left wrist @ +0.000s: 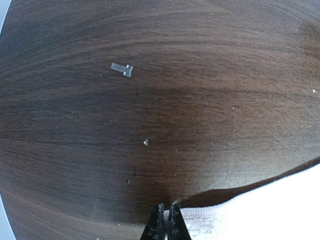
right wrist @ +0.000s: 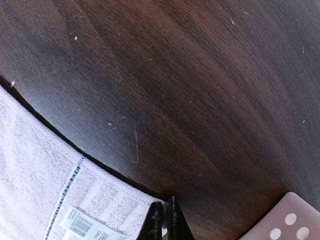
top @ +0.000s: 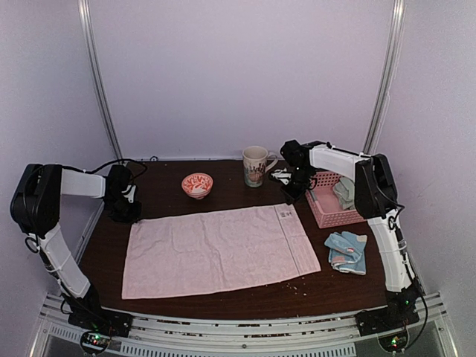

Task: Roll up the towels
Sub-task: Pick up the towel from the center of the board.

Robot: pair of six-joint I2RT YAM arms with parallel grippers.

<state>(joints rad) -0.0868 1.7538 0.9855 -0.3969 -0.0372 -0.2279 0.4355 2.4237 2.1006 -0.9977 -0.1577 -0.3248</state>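
Observation:
The pale pink towel lies spread flat on the dark wooden table. My left gripper is at its far left corner and is shut on that corner, with white cloth showing between the fingertips in the left wrist view. My right gripper is at the far right corner, shut on the towel's edge near its label; it also shows in the right wrist view. A light blue patched towel lies folded at the right. A sage green towel sits in the basket.
A pink lattice basket stands at the right, just beyond my right gripper; its corner shows in the right wrist view. A mug and a small red-patterned bowl stand behind the towel. A small clear plastic piece lies on the wood.

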